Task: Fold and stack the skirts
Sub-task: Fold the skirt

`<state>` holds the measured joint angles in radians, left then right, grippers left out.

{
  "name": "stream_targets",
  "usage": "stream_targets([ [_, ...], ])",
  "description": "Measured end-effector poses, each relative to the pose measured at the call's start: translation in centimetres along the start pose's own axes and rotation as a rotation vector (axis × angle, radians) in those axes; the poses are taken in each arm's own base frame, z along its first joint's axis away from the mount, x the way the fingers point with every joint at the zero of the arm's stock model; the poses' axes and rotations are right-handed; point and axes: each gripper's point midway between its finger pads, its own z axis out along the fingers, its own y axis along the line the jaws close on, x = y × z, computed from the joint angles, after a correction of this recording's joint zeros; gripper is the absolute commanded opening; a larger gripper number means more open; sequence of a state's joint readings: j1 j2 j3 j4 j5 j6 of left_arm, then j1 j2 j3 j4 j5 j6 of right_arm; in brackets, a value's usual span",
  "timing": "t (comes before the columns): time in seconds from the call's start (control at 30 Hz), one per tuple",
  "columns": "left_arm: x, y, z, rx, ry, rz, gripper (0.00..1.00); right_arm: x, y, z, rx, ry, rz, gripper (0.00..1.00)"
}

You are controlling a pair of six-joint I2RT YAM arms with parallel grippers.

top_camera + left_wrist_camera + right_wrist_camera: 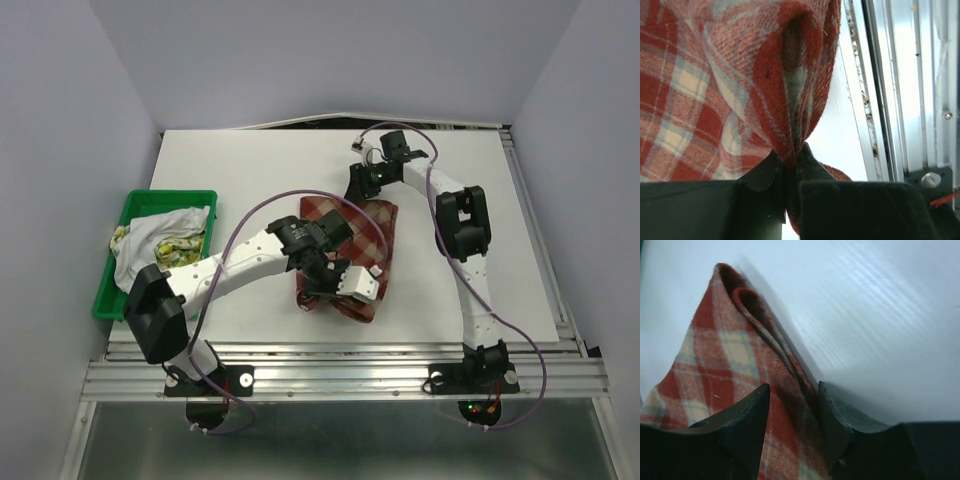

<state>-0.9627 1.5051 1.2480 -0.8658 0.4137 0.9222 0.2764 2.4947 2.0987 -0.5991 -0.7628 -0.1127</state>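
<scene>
The red-and-cream plaid skirt lies partly folded in the middle of the white table. My left gripper is at its near edge. In the left wrist view the left gripper is shut on a bunched fold of the plaid skirt, lifted off the table. My right gripper is at the skirt's far edge. Seen from the right wrist, the right gripper is open, its jaws astride the plaid skirt's layered edge. The white skirt and the fruit-print skirt lie crumpled in the tray.
A green plastic tray sits at the table's left edge. An aluminium rail runs along the near edge, also close by in the left wrist view. Grey walls enclose the table on three sides.
</scene>
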Motion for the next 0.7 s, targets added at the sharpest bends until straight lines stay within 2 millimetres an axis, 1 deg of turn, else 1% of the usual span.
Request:
stream_targets([
  [0.13,-1.3,0.9,-0.6,0.054,0.012,0.004,0.0,2.1,2.3,1.0,-0.109,0.045,-0.025,0.39],
  [0.23,-1.6,1.6,-0.7,0.085,0.024,-0.007,0.0,3.5,3.9,1.1,-0.157,0.077,-0.031,0.34],
  [0.3,-1.6,2.5,-1.0,0.087,0.025,-0.018,0.0,4.5,5.4,1.0,-0.192,0.098,-0.043,0.32],
  [0.47,-0.6,5.4,-1.7,0.061,0.025,-0.063,0.0,7.0,7.7,1.0,-0.265,0.149,-0.033,0.31],
  [0.7,1.1,8.6,-1.4,0.025,0.045,-0.092,0.02,9.5,10.4,0.9,-0.338,0.206,-0.018,0.31],
])
